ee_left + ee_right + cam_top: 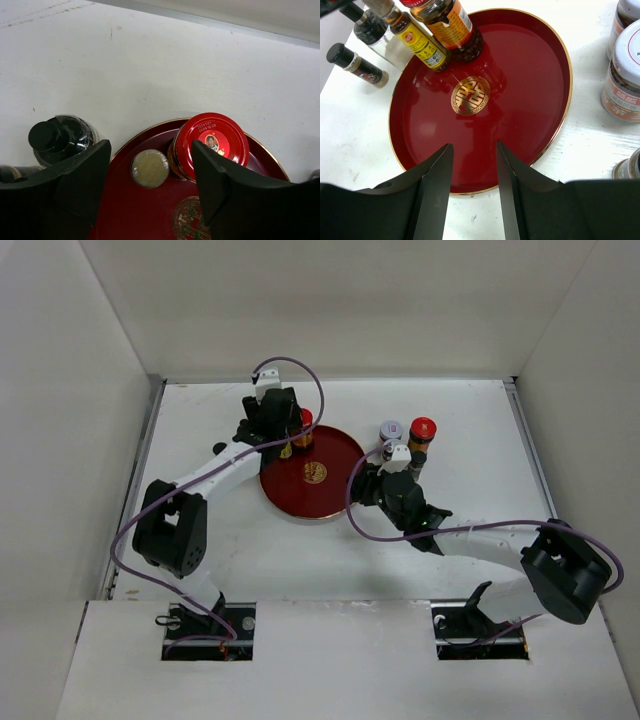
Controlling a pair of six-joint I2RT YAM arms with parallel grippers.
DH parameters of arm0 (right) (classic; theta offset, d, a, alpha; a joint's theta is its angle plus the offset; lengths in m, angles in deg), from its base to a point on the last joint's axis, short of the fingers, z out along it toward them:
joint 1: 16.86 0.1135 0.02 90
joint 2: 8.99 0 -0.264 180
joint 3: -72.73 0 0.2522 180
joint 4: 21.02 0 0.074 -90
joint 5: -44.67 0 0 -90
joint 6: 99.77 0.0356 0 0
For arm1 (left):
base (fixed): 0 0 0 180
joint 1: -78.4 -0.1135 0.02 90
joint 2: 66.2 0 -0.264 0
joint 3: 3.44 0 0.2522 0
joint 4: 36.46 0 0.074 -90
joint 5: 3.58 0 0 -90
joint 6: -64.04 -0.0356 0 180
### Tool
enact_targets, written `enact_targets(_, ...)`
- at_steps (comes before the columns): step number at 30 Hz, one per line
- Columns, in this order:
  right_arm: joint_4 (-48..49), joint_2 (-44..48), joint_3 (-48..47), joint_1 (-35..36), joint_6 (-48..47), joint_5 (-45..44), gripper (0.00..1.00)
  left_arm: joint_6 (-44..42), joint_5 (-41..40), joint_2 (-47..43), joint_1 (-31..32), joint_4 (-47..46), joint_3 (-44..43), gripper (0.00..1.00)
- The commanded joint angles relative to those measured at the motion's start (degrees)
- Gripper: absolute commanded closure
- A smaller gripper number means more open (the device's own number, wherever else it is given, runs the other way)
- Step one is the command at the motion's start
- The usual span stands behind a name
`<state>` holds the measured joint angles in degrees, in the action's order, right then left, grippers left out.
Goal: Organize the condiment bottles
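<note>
My left gripper (pixel 151 150) is open above the far left of the red tray (pixel 150 215). The slim yellowish bottle's cap (pixel 149 168) stands between its fingers, untouched. An amber red-capped jar (pixel 215 141) stands beside it on the tray, partly behind the right finger. A dark black-capped bottle (pixel 57 137) stands off the tray to the left. My right gripper (pixel 474 150) is open and empty over the tray's right edge. The right wrist view shows the amber jar (pixel 452 27), the slim bottle (pixel 417 42) and a tiny black-capped bottle (pixel 357 65).
White-lidded jars (pixel 625 80) stand on the table right of the tray, and a red-capped jar (pixel 422 430) stands among them. White walls enclose the table on three sides. The tray's gold centre (pixel 315 473) is bare.
</note>
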<state>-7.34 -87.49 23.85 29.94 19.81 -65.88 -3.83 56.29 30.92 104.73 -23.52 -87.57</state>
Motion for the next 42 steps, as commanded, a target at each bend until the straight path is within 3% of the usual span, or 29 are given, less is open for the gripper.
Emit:
enact_targets(1,1.83,0.1,-1.8,-0.18,-0.4,0.17,0.54,0.28,-0.19,-6.67,0.26,-3.22,0.58,0.34)
enact_targets(8,1.91,0.28,-1.71,-0.18,-0.32,0.17,0.54,3.79,0.24,-14.06,-2.63,-2.96,6.2,0.34)
enact_targets(15,1.74,-0.34,-1.98,-0.18,-0.4,0.17,0.54,5.47,4.29,-15.21,-7.47,-0.32,10.69,0.34)
enact_targets(38,2.18,-0.86,-1.89,-0.18,-0.05,0.61,0.54,2.66,8.42,-1.24,-12.05,-1.29,3.75,0.34)
enact_targets(42,2.0,-0.69,-2.15,-0.18,-0.67,0.52,0.54,1.95,7.89,0.61,-12.57,-1.64,2.61,0.38)
